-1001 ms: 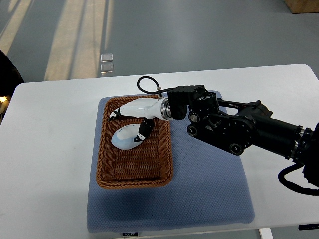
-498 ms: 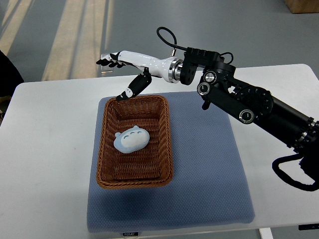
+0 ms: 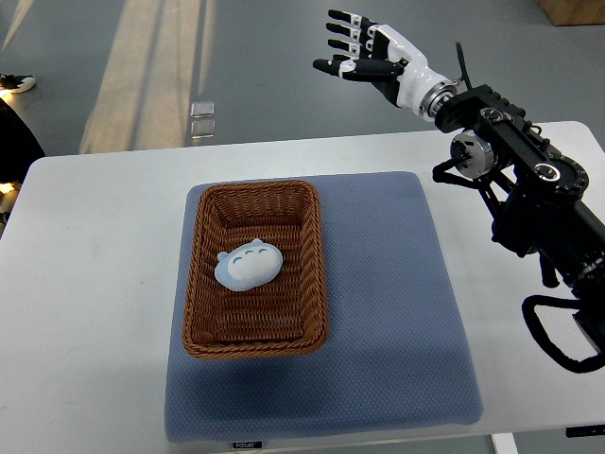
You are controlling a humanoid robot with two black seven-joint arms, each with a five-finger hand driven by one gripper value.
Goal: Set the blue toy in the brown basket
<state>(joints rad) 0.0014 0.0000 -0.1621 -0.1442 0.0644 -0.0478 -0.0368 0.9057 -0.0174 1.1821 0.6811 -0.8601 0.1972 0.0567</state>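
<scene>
A white bench (image 3: 95,284) is standing on a grey floor (image 3: 265,66), where pale bands of light (image 3: 142,66) are slanting across and a brown box (image 3: 572,9) is sitting in the far corner.

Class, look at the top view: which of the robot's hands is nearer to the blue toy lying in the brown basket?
The right. The right hand hangs open beyond the table's far edge, up and to the right of the blue toy in the brown basket. The left hand is out of view.
</scene>
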